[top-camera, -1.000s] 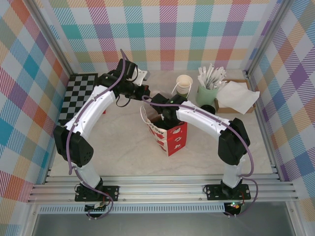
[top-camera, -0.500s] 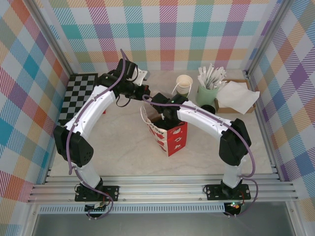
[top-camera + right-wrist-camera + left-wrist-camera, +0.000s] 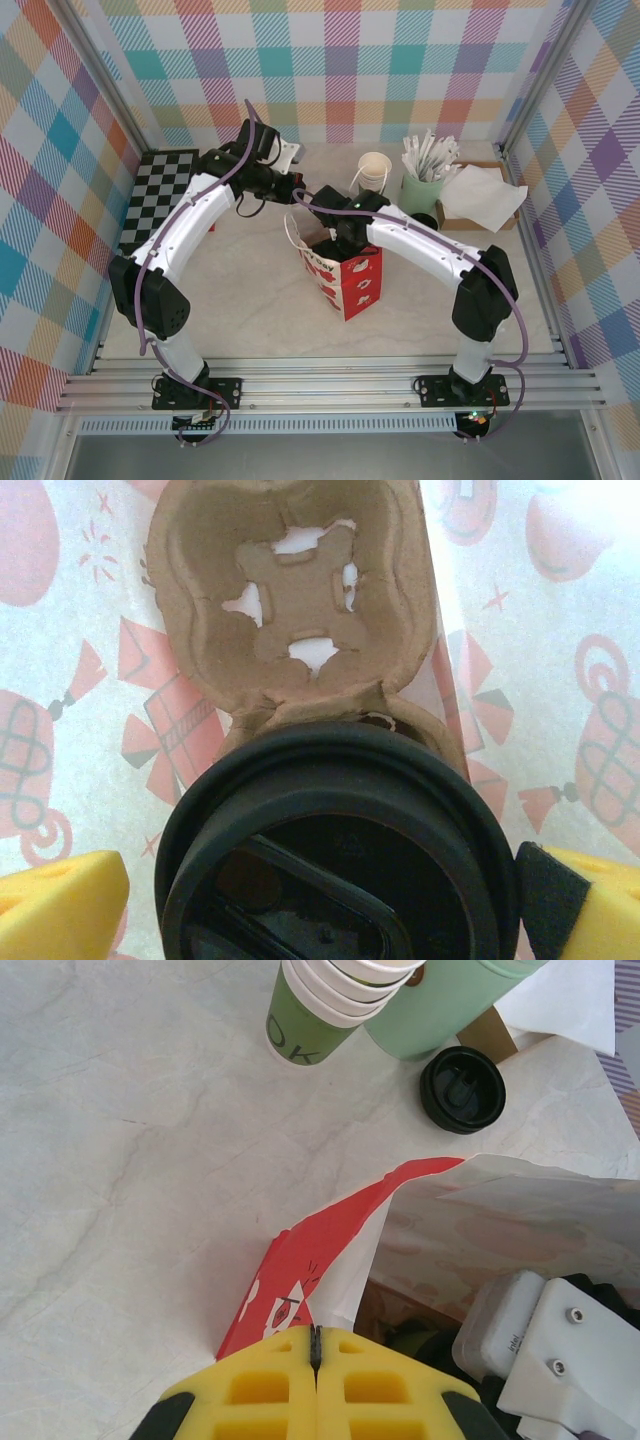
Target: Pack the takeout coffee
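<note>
Takeout coffee point(image 3: 335, 850) 1 sits in the tray point(image 3: 290, 600) inside the bag point(image 3: 300, 1270). My right gripper point(image 3: 325, 900), spread wide around it, has just shifted, likely withdrawing. Left gripper point(image 3: 316, 1360) pinches the bag's rim.

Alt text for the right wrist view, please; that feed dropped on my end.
A black-lidded takeout cup sits low in frame between the right gripper's open yellow fingers. Beyond it lies an empty socket of a brown pulp cup carrier, inside the red-printed white bag.
</note>
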Controlling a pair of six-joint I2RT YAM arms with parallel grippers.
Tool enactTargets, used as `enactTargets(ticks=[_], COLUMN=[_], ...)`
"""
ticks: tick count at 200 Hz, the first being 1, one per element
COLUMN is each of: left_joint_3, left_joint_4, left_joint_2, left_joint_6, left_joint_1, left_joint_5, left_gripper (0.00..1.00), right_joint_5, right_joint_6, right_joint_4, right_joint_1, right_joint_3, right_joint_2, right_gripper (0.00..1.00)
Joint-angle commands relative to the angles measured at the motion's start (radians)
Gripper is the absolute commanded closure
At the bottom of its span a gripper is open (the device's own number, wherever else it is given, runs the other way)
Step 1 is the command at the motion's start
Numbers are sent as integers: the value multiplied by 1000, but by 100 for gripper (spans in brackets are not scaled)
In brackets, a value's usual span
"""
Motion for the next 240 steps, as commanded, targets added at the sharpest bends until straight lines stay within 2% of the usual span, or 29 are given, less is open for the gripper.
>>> enactTargets(ticks=[1,240], left_joint_3=[23,25], left_joint_4=[-27,-32], left_joint_2=[12,20], left_joint_6=[11,2], left_joint_1=[-7,-8], left_joint_5=[-28,-31], left_gripper=[100,100], right_joint_5=[14,60], right_joint_6=[-13,-33], right_joint_4=[-18,65], right_joint_1=[-5,-2], right_joint_3=[30,12], right_joint_2=[-33,-158], right_gripper=[0,0])
